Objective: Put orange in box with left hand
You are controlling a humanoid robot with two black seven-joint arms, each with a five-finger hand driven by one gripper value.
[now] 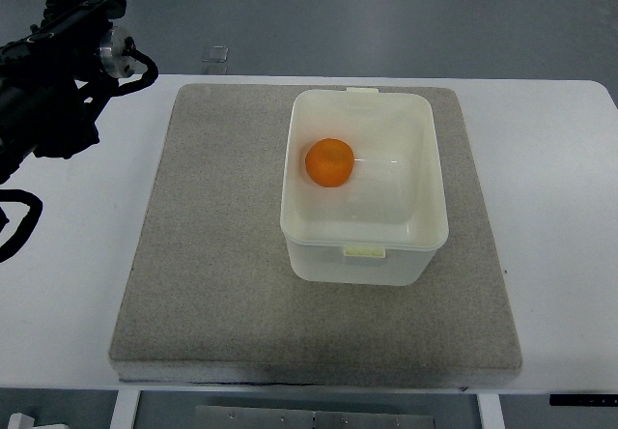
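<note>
A white table (570,207) fills most of the view, its far edge running across at twelve o'clock and its near edge at six. On it lies a square grey mat (212,255) of coarse, felt-like texture, covering the middle of the tabletop. Beyond the table, toward eleven o'clock, a small pale square object (216,55) rests on the grey floor (386,14). Under the near edge, at six o'clock, part of a metal frame (319,417) shows.

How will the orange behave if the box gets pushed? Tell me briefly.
The orange is round, so it would probably roll across the box floor. The walls rise well above it, likely keeping it in. The box looks thin and light, so it may slide on the mat.
</note>
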